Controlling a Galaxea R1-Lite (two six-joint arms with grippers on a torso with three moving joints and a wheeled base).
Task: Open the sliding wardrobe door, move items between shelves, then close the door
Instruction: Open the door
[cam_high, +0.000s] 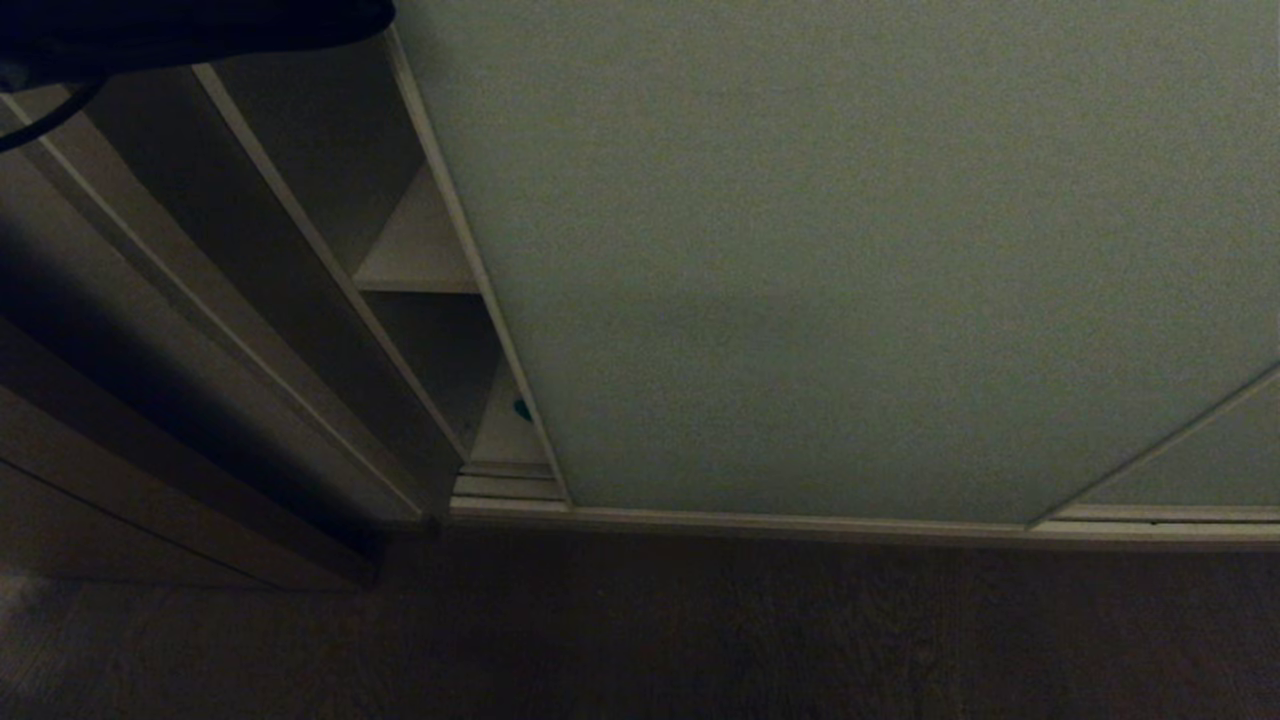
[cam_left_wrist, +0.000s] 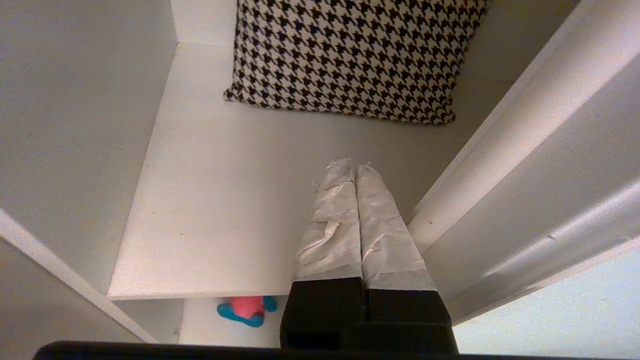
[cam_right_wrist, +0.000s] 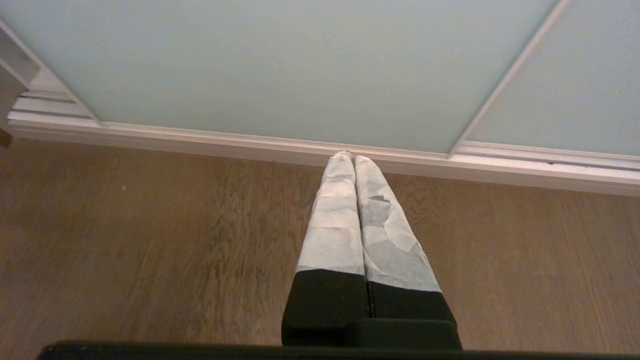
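Note:
The pale grey-green sliding wardrobe door (cam_high: 850, 260) stands slid partly aside, leaving a narrow gap at its left edge where white shelves (cam_high: 420, 250) show. My left gripper (cam_left_wrist: 354, 167) is shut and empty, its taped fingers over a white shelf (cam_left_wrist: 210, 200) close beside the door's light frame (cam_left_wrist: 505, 145). On the shelf below lies a blue plush toy with a pink-red belly (cam_left_wrist: 246, 310), seen in the head view as a blue speck (cam_high: 521, 408). My right gripper (cam_right_wrist: 348, 159) is shut and empty, parked above the wooden floor in front of the door (cam_right_wrist: 280, 65).
A black-and-white houndstooth cushion (cam_left_wrist: 355, 55) leans at the back of the shelf under my left gripper. A shadowed white side panel (cam_high: 170, 330) stands left of the opening. The door's floor rail (cam_high: 820, 525) runs along the wooden floor (cam_right_wrist: 150, 240).

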